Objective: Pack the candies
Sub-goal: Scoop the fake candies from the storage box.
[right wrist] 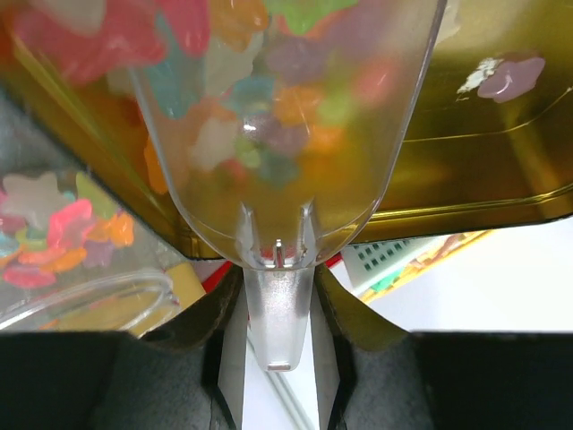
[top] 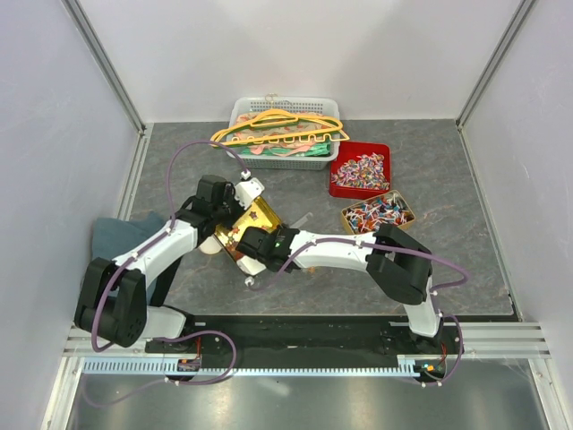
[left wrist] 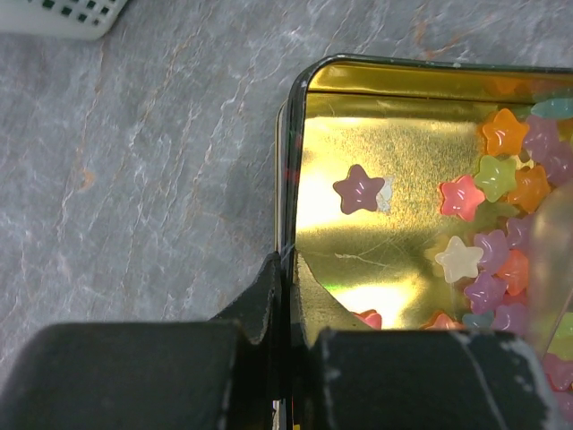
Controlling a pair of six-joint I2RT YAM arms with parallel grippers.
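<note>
My left gripper [left wrist: 288, 269] is shut on the side wall of an open gold tin [left wrist: 376, 233], tilted up off the table in the top view [top: 246, 222]. Translucent star gummies [left wrist: 501, 206] in orange, pink, purple and yellow lie inside it. My right gripper [right wrist: 277, 309] is shut on the handle of a clear plastic scoop [right wrist: 286, 134] pressed against the tin [right wrist: 483, 179], with blurred gummies in its bowl. Red, blue and white wrapped candies fill a red tin [top: 360, 168] and a second gold tin [top: 378, 213] at the right.
A white basket [top: 286, 134] of coloured hangers stands at the back. A clear container [right wrist: 72, 269] with some gummies sits below the tin at the left of the right wrist view. A blue cloth [top: 116, 235] lies at the left wall.
</note>
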